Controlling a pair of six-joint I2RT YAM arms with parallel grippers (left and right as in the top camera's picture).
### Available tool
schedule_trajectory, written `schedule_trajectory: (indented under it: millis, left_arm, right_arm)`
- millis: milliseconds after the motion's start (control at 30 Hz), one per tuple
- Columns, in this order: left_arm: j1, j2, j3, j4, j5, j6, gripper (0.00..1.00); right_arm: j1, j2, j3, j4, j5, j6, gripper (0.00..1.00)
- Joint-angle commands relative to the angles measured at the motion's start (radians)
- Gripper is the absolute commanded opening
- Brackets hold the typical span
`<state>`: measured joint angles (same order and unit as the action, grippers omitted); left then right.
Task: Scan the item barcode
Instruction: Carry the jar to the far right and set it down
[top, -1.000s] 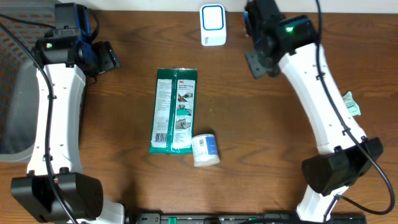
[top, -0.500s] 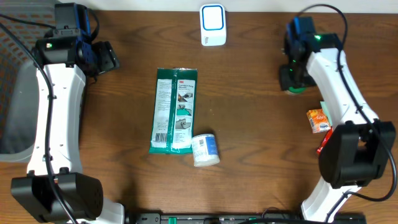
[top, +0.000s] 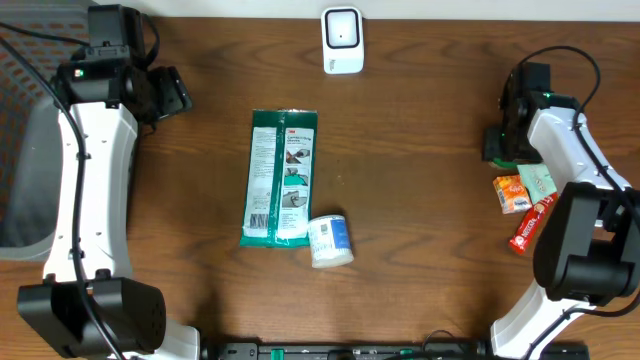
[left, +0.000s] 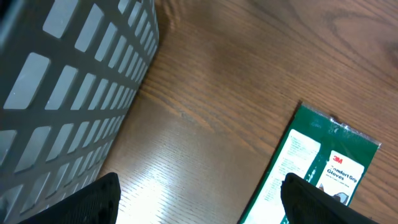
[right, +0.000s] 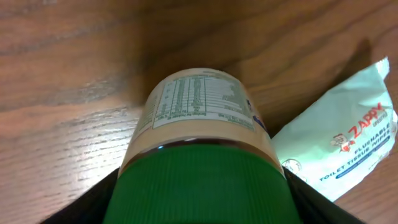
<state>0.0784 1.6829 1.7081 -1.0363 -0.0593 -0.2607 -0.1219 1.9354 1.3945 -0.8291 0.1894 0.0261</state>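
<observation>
A jar (right: 200, 112) with a green lid (right: 199, 186) and a nutrition label stands on the wood under my right gripper (right: 199, 208). The black fingers (right: 84, 208) hug the lid on both sides; I cannot tell whether they still press on it. In the overhead view this gripper (top: 500, 143) is at the right edge of the table. The white scanner (top: 342, 38) stands at the back centre. My left gripper (top: 178, 95) hovers open and holds nothing at the back left, its fingertips (left: 93, 202) wide apart over bare wood.
A green glove packet (top: 282, 177) lies mid-table with a small white and blue tub (top: 330, 241) at its near end. A wipes packet (right: 342, 149), an orange packet (top: 511, 193) and a red packet (top: 530, 225) lie by the jar. A grey basket (top: 25, 170) stands at the left.
My right arm has swung from beside the scanner to the right edge of the table, bringing the jar down next to the packets. The left arm has not moved.
</observation>
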Motion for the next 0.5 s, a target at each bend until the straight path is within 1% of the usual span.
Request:
schedule_trajectory:
  millis: [0, 33, 267, 467]
  left_arm:
    - [0.006, -0.015, 0.004, -0.002, -0.017, 0.006, 0.82]
    - [0.006, -0.015, 0.004, -0.002, -0.016, 0.005, 0.82]
    - [0.006, -0.015, 0.004, -0.002, -0.016, 0.006, 0.82]
    - [0.006, -0.015, 0.004, -0.002, -0.016, 0.006, 0.82]
  right_arm:
    - [-0.029, 0.001, -0.018, -0.009, -0.003, 0.003, 0.97]
    - [-0.033, 0.001, -0.018, -0.010, -0.003, 0.003, 0.99]
    - [-0.040, 0.000, -0.011, 0.003, -0.003, -0.009, 0.99]
    - [-0.040, 0.000, 0.067, -0.038, -0.003, -0.009, 0.99]
